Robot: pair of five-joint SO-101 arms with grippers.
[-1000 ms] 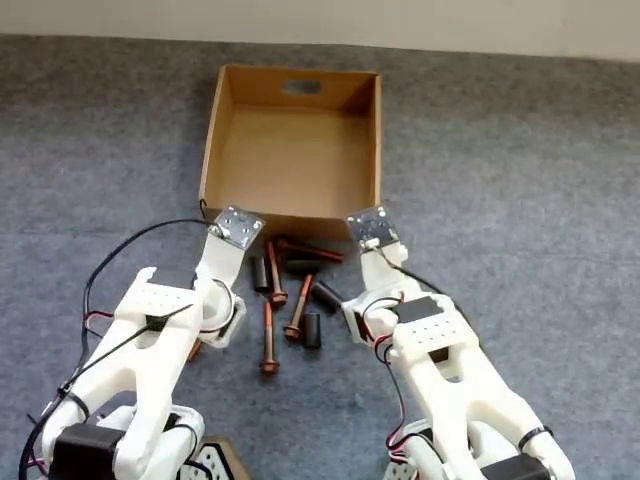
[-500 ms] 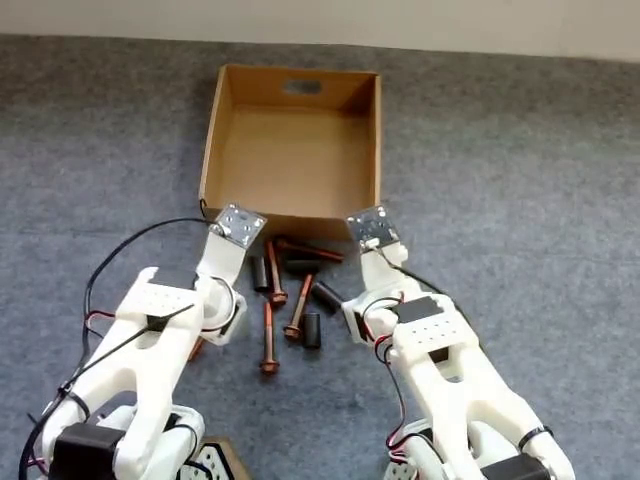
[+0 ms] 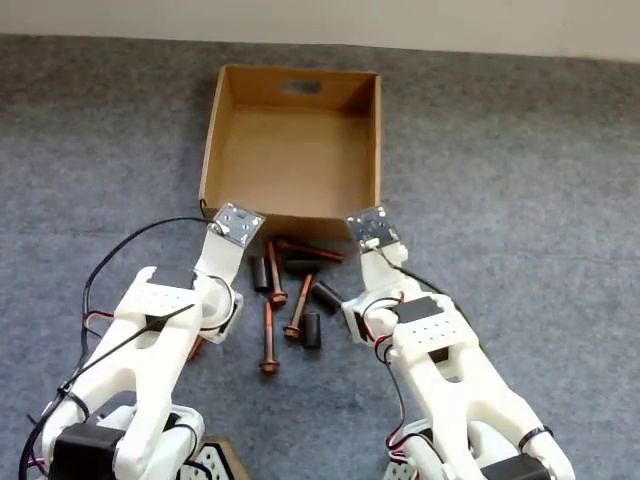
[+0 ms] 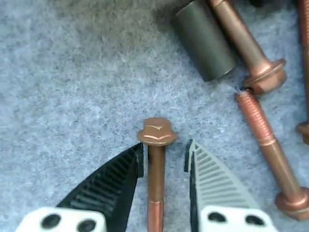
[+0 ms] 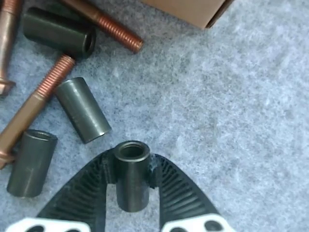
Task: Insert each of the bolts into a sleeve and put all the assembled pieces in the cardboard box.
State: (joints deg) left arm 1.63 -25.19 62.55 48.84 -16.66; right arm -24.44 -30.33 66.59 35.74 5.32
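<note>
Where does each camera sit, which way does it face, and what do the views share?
High view: fixed above and behind, looking down at the cardboard box and pile of bolts and sleeves; left arm and right arm show.
Left wrist view: on that wrist, looking down at a bolt flanked by the open left gripper.
Right wrist view: on that wrist, looking down at a sleeve clamped in the right gripper.
Shared: all three show the pile.

indoor room — grey carpet [image 3: 520, 200], pale wall [image 3: 420, 18]
</note>
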